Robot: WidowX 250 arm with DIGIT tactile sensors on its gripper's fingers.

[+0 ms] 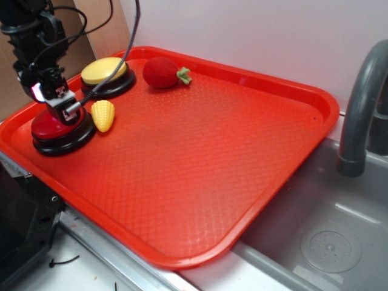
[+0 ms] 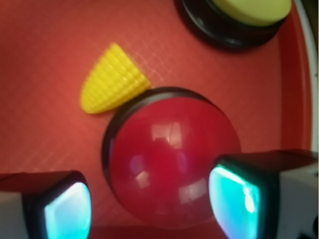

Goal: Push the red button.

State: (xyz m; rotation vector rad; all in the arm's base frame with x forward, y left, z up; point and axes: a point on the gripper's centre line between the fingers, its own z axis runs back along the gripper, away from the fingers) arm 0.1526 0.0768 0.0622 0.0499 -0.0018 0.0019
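Glossy dark-red domed push button (image 2: 172,162) sits under the gripper (image 2: 149,204), jaws spread empty; contact unclear. Yellow plastic corn cob (image 2: 113,79) touching at 11 o'clock; an off-centre press could skid.

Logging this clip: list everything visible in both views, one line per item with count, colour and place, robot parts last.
red button: 1, glossy dark-red dome on black base, near-left corner of the tray, directly under the gripper
yellow button: 1, yellow top on black base, far-left part of the tray
toy corn: 1, yellow, lying right beside the red button's base
toy strawberry: 1, fuzzy red with green stem, far edge of the tray, right of the yellow button
tray: 1, red, textured, holds all of the above
sink: 1, grey, right of the tray
faucet: 1, dark grey, over the sink
cables: black, running to the arm
gripper: 1, black, fingers apart on either side of the red dome
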